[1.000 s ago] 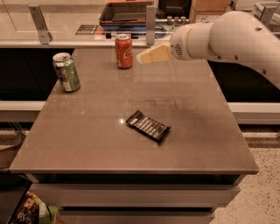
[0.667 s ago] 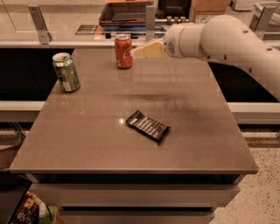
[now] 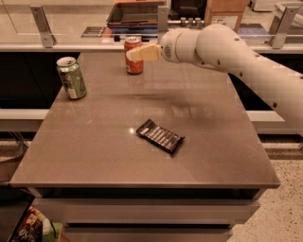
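Observation:
My gripper (image 3: 137,53) reaches in from the right on a white arm and its pale fingers overlap the upper part of a red soda can (image 3: 134,57) standing at the back of the brown table (image 3: 213,146). A green can (image 3: 71,78) stands upright at the table's left side. A dark snack bar in a black wrapper (image 3: 160,136) lies flat near the table's middle, well in front of the gripper.
Behind the table runs a counter with a dark tray (image 3: 135,14), a cardboard box (image 3: 226,13) and metal posts (image 3: 40,24). A speckled floor (image 3: 284,208) lies to the right. A colourful bag (image 3: 33,227) sits low at the front left.
The arm has swung left across the back of the table, bringing the gripper from right of the red can to right in front of its top.

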### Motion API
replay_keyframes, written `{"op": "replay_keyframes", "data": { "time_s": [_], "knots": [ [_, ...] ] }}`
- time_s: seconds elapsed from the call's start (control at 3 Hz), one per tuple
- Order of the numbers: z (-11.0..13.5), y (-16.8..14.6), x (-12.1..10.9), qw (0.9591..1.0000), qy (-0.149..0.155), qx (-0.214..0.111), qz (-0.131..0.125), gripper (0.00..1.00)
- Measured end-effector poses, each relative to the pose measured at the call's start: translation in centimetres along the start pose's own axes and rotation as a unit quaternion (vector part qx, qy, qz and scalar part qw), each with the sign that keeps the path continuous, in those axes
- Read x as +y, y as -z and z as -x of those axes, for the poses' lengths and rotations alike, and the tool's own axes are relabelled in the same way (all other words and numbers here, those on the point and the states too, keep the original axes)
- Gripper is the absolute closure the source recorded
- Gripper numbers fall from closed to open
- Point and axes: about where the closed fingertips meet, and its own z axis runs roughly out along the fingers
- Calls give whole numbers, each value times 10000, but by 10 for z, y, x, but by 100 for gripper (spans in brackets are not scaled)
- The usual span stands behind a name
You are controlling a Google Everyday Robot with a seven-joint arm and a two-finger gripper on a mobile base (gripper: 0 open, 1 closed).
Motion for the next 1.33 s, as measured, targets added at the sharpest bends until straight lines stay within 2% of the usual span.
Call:
{"op": "replay_keyframes", "data": {
  "time_s": [0.67, 1.33],
  "knots": [
    [-6, -55, 20, 9990, -310, -153, 269, 0],
    [-12, -93, 20, 9964, -595, -493, 360, 0]
  ]
}}
